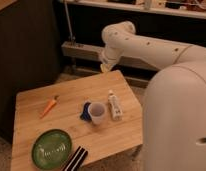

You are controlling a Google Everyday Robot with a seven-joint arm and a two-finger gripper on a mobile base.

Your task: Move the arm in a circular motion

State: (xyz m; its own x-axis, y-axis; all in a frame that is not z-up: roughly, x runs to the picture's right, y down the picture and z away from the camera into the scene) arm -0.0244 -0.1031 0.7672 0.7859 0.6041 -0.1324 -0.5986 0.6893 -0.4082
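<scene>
The tool point(104, 65) hangs in the air beyond the white cup point(97, 112) on the bench point(31, 107); whether it is released or clenched I cannot tell. The arm point(146, 47) rises from it to a bent joint, then runs long to the cup's right, so a circle likely sweeps above the cup.
</scene>
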